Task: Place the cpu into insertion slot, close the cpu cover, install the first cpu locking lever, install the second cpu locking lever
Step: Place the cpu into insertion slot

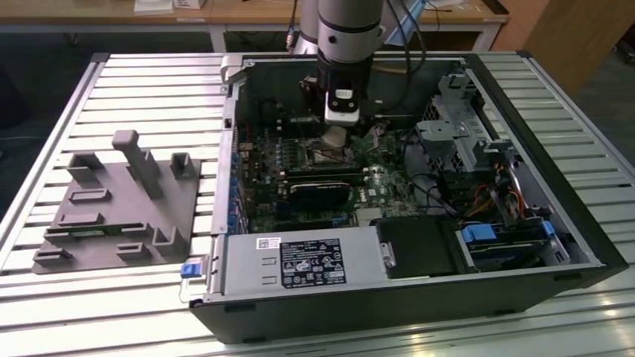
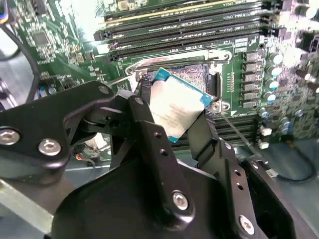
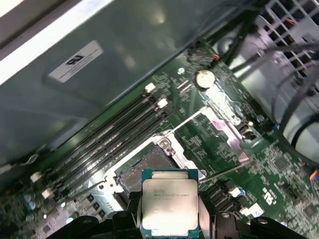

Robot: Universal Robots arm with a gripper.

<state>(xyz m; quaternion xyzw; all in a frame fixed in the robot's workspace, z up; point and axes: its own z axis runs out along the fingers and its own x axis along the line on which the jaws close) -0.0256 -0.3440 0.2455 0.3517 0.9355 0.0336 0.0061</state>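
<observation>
We see the computer case (image 1: 417,309) lying open on the slatted table (image 1: 149,82), and inside it there are the green circuit board (image 3: 279,164) and cables (image 1: 493,195). Set into this board is the insertion slot (image 3: 149,162), with its dark bed uncovered. The gripper (image 2: 174,112) has its fingers pressed on two opposite edges of the cpu (image 3: 169,206), which hangs tilted just over the slot and is not seated in it.

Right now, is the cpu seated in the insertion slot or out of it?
Out. The gripper grips the cpu by its edges; the insertion slot lies bare.
</observation>
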